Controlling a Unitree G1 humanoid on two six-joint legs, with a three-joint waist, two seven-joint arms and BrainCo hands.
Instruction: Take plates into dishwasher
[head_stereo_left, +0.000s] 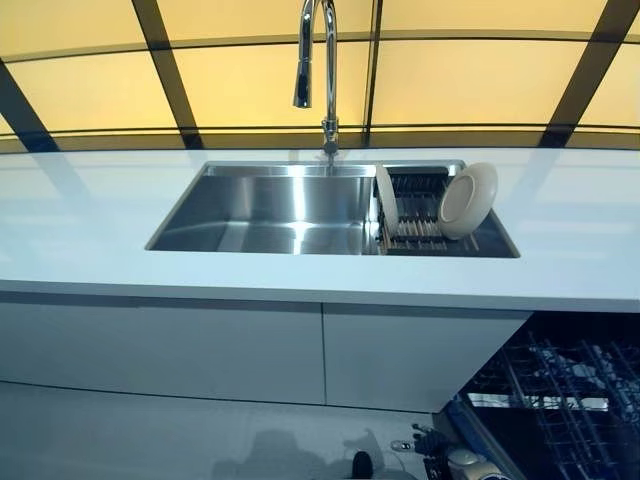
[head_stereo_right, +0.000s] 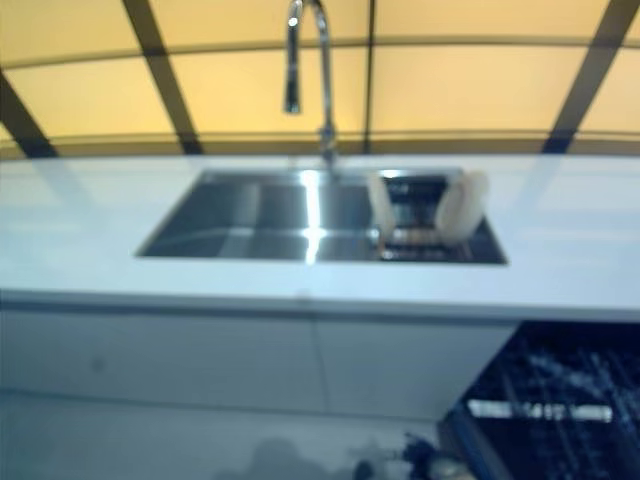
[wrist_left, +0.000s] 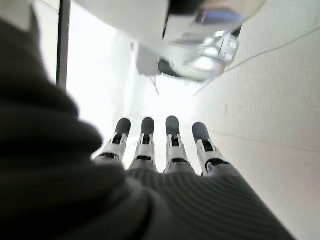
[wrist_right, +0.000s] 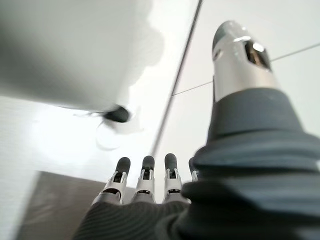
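Standing on edge in the drying rack (head_stereo_left: 415, 232), two cream plates are waiting at the right end of the sink (head_stereo_left: 270, 215): the round one (head_stereo_left: 468, 199) is leaning back against the rack's right side with its face turned toward the basin, the second plate (head_stereo_left: 386, 198) is showing nearly edge-on just left of it. Both are sitting well above and ahead of either hand, since the right hand is appearing only at the bottom edge of the head views. The right hand (wrist_right: 145, 187) is hanging low with fingers straight and holding nothing, floor beyond its tips; the left hand (wrist_left: 160, 150) is doing the same, fingers extended and empty. Judging by layout, the right arm is the nearer one: rack and open dishwasher (head_stereo_left: 560, 395) are both lying on the robot's right, the dishwasher below the white counter (head_stereo_left: 90, 230) and down-right of the plates. Reaching up and forward over the counter edge is looking like the coming move, approaching the round plate by its upper rim.
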